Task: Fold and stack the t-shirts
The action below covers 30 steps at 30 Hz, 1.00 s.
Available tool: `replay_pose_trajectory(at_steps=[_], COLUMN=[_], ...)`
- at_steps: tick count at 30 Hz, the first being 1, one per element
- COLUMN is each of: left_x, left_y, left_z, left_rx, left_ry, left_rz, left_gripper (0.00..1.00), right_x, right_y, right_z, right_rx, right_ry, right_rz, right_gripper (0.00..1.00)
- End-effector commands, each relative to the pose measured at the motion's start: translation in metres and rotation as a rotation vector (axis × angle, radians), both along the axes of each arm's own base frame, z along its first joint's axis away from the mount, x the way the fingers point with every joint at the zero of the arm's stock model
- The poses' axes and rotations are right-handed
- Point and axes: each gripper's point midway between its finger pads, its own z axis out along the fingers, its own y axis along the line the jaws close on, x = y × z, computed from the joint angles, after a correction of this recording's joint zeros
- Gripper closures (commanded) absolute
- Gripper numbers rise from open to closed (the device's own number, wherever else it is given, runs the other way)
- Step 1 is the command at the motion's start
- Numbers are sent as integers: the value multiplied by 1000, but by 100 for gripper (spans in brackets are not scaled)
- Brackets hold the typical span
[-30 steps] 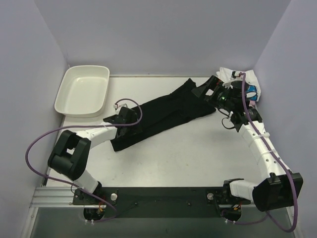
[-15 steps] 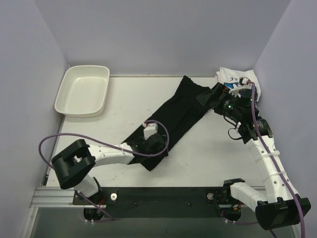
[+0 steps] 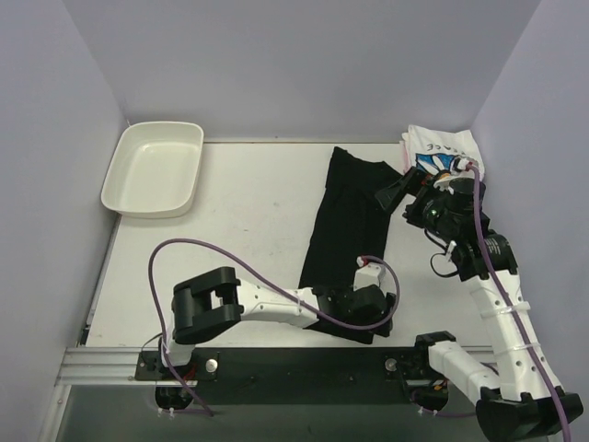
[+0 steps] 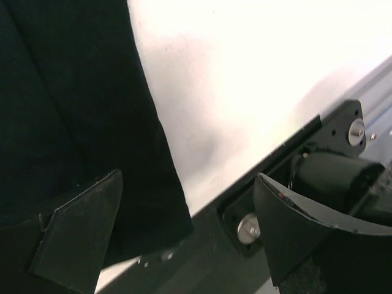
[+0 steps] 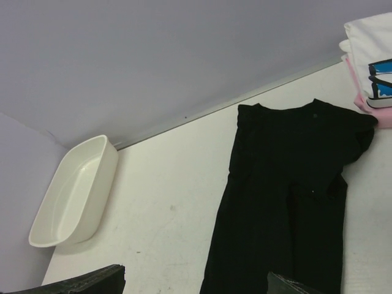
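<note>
Our left end effector (image 3: 364, 311) sits low over the near end of the black t-shirt (image 3: 345, 221), close to the near edge of the table (image 3: 248, 203). In the left wrist view its jaws stand wide apart with nothing clamped between them: one finger (image 4: 79, 236) lies over the dark cloth, the other (image 4: 300, 226) is out past the hem over the table edge, and we cannot tell whether the first finger presses on the fabric. Our right end effector (image 3: 403, 189) is raised above the far right part of the black t-shirt, and its wrist view shows only the two fingertips, spread wide and holding nothing. The black t-shirt lies as a long narrow strip running from the far wall side towards the arm bases, right of the middle of the table. The overhead view gives us both arms and the whole strip. The left wrist view shows a bolt (image 4: 247, 228) on the dark plate just beyond the hem. Only the right wrist view shows us clearly that the white t-shirt (image 5: 373, 49) with blue print rests on the pink t-shirt (image 5: 366, 109) in the far right corner, just beside the black one. The white tray (image 3: 152, 168) sits at the far left, well apart
</note>
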Motion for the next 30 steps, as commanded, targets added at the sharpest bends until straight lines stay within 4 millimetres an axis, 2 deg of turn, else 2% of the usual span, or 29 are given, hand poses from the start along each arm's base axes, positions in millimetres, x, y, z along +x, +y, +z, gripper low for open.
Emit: replay_pose_trajectory(at_steps=[1, 2, 3, 4, 5, 6, 7, 8, 9, 10, 11, 12, 13, 14, 15, 16, 17, 18, 19, 21, 23, 24, 25, 30], left_x=[6, 7, 8, 11, 13, 15, 19, 23, 25, 39, 43, 47, 61, 65, 70, 73, 82, 84, 86, 90, 98, 99, 101, 117], left_y=[5, 12, 20, 26, 37, 49, 60, 73, 90, 104, 119, 135, 150, 162, 176, 185, 199, 210, 217, 234, 250, 254, 257, 277], left_z=[78, 87, 117, 130, 138, 166, 178, 185, 207, 214, 215, 231, 228, 228, 237, 231, 228, 233, 232, 234, 230, 229, 229, 215], left_rx=[-69, -60, -103, -107, -93, -131, -133, -118, -149, -141, -118, -152, -135, -126, -148, -128, -105, -112, -105, -106, -89, -88, -87, -60], left_ry=[-69, -83, -104, -133, -147, -176, -215, -234, -259, -284, -287, -297, -303, -307, -316, -309, -306, -314, -317, -329, -331, -327, -323, -291], left_rz=[-33, -33, -28, -25, -17, -2, 16, 31, 55, 97, 114, 137, 170, 180, 200, 198, 233, 247, 259, 289, 329, 331, 339, 380], left_gripper=[2, 2, 3, 2, 3, 3, 3, 2, 3, 3, 2, 3, 2, 3, 3, 3, 3, 3, 3, 3, 3, 2, 3, 3], right_x=[17, 21, 29, 36, 41, 50, 60, 65, 75, 84, 92, 101, 104, 117, 123, 129, 134, 143, 147, 159, 165, 171, 173, 178], right_y=[-7, -4, -2, 0, 5, 9, 13, 23, 29, 35, 42, 47, 52, 55, 58, 59, 61, 64, 67, 74, 80, 83, 85, 90], right_z=[-39, -45, -47, -65, -73, -75, -94, -100, -103, -123, -124, -125, -142, -137, -138, -152, -155, -151, -162, -160, -173, -169, -182, -208], right_rx=[-49, -43, -35, -31, -18, -5, 1, 34, 58, 75, 97, 106, 98, 103, 105, 105, 108, 120, 128, 147, 157, 160, 156, 133], right_ry=[120, 133, 121, 166, 183, 177, 230, 249, 248, 301, 301, 290, 333, 299, 293, 322, 327, 311, 332, 315, 340, 330, 357, 401], right_rz=[-34, -30, -28, -25, -9, -1, 8, 47, 60, 76, 90, 101, 110, 113, 122, 122, 125, 129, 137, 151, 156, 163, 159, 150], right_gripper=[0, 0, 0, 0, 0, 0, 0, 0, 0, 0, 0, 0, 0, 0, 0, 0, 0, 0, 0, 0, 0, 0, 0, 0])
